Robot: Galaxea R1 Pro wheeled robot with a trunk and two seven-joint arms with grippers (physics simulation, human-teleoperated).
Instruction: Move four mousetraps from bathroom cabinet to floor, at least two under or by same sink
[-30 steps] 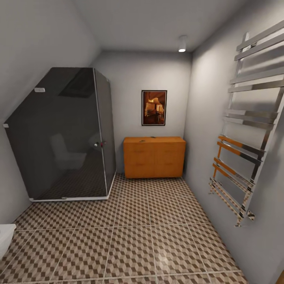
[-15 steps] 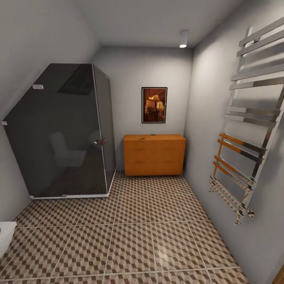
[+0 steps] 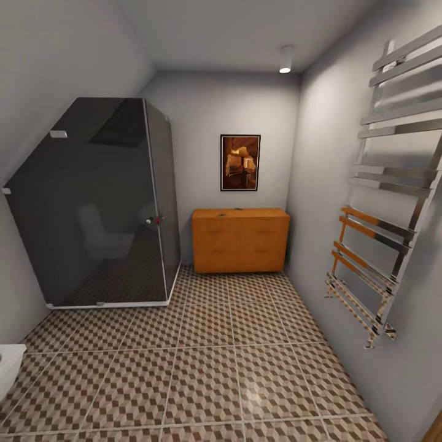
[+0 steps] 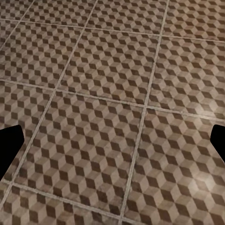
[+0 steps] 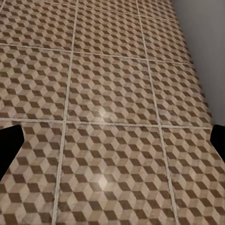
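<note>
The robot is looking down a small bathroom. At the far end, the low orange-brown wooden cabinet (image 3: pixel 240 240) is standing against the back wall, under a dark framed picture (image 3: pixel 240 162). Its plain doors are looking shut. On its flat top there are tiny dark bits, but they are too small to tell what they are. The mousetraps should be in that cabinet – I cannot make them out from here.

The bathroom floor with its brown, tan and white cube-pattern tiles (image 3: pixel 209 356) is stretching from the robot all the way to the cabinet, and nothing is lying in the way. A big dark glass shower box (image 3: pixel 98 202) is standing on the left, and a shiny metal towel rail (image 3: pixel 387 202) is hanging on the right wall. A bit of something white (image 3: pixel 9 365) is peeking in at the low left edge; I cannot tell if it is the sink.

Both wrist cameras are pointing down at the floor tiles. The left gripper (image 4: pixel 112 145) is spread wide apart and holding nothing. The right gripper (image 5: pixel 112 145) is spread wide too, with nothing in it. That fits – the robot is far from the cabinet, so I think it needs to roll closer first, then open a door
</note>
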